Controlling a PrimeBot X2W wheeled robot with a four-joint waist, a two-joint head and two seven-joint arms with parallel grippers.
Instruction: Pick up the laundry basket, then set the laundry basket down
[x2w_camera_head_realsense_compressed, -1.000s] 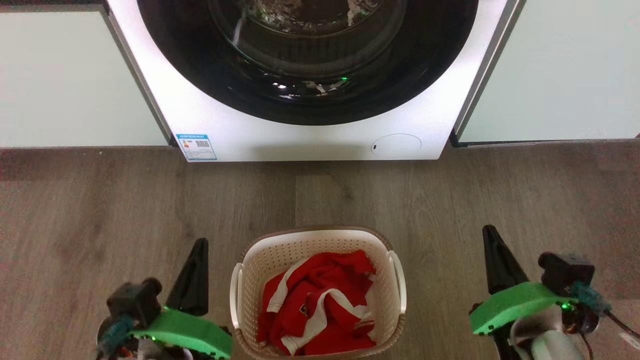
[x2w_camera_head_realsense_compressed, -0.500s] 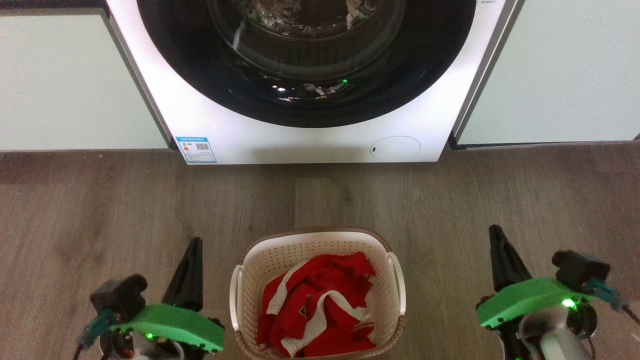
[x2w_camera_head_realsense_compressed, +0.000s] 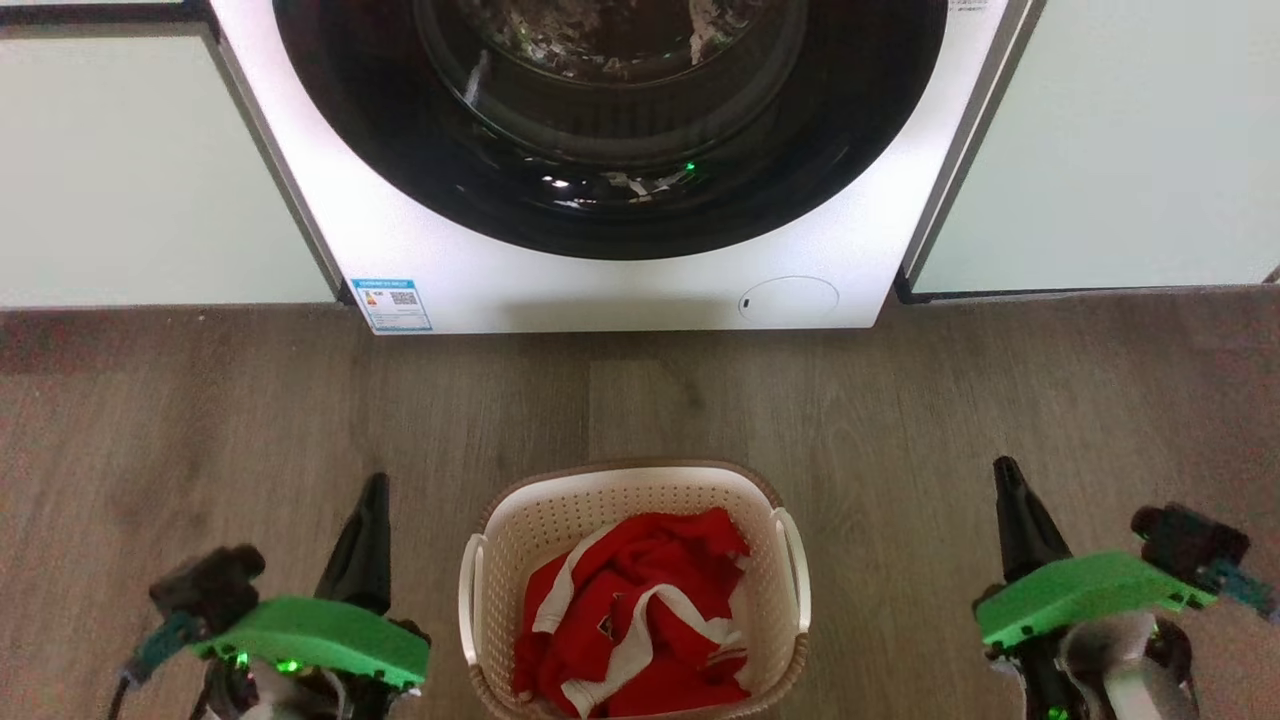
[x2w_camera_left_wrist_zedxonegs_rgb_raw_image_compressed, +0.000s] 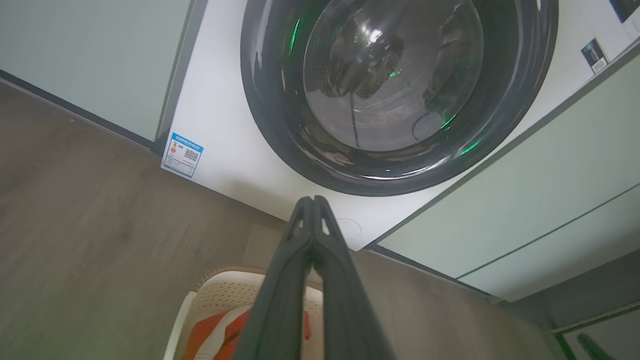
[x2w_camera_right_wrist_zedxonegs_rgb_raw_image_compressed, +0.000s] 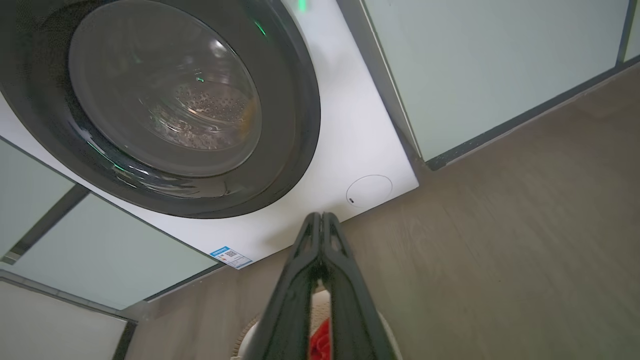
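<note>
Biggest thing in your head view is the grey wood-look floor (x2w_camera_head_realsense_compressed: 200, 420), and right behind it is the white washing machine (x2w_camera_head_realsense_compressed: 450, 270) with its big dark round door (x2w_camera_head_realsense_compressed: 610, 120). There's a pale green cabinet panel on either side of it, one on the left (x2w_camera_head_realsense_compressed: 130, 160) and one on the right (x2w_camera_head_realsense_compressed: 1130, 140).

The laundry basket (x2w_camera_head_realsense_compressed: 630, 470) is sitting on the floor, centred in front of the washer with a stretch of bare floor between them. It's low in your head view, right between your two arms. It's upright, with a brown rim and a white handle on each side, and there's a crumpled red and white garment (x2w_camera_head_realsense_compressed: 640, 610) inside.

Your left gripper (x2w_camera_head_realsense_compressed: 372, 490) has its fingers pressed flat together, holding nothing. It's near the basket's left side but not touching it. Your right gripper (x2w_camera_head_realsense_compressed: 1005, 470) is the same, fingers pressed together and empty, and it's well clear of the basket's right side. Both point towards the washer.

Small stuff: there's a blue-edged sticker (x2w_camera_head_realsense_compressed: 392, 303) at the washer's lower left corner and a little round flap (x2w_camera_head_realsense_compressed: 789, 298) at its lower right.
</note>
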